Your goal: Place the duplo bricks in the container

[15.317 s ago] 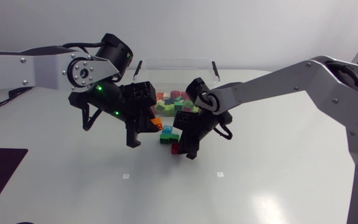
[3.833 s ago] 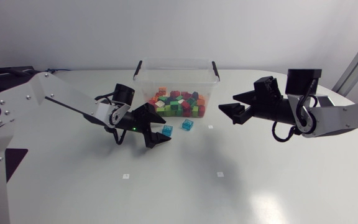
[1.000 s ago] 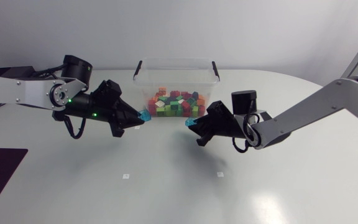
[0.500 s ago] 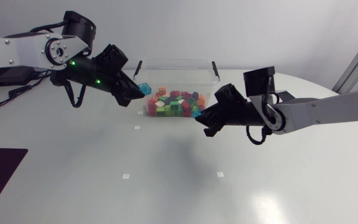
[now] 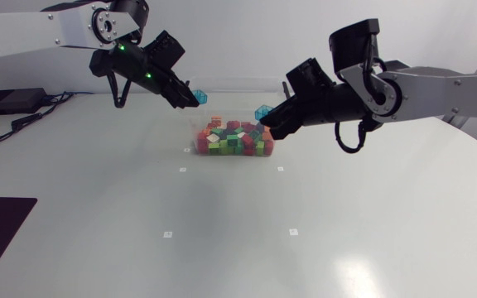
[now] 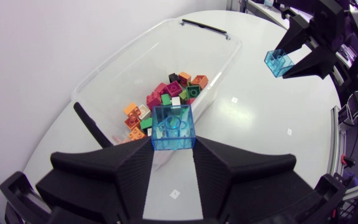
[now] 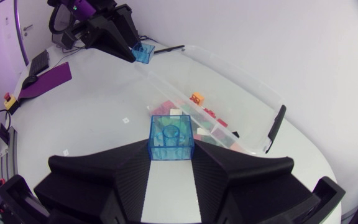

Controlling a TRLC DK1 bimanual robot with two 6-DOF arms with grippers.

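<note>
My left gripper clamped on translucent blue duplo brick, one round tube inside its hollow underside, aloft at one end of clear container. My right gripper clamped on second translucent blue brick, aloft at opposite end. Mixed-colour bricks inside container.

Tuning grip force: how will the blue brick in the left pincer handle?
Probably rigid: the blue brick sits square and undeformed in the left pincer. Its glossy sides may slip. Likely light, being small and see-through. It is unlikely to roll, being flat-faced.
</note>
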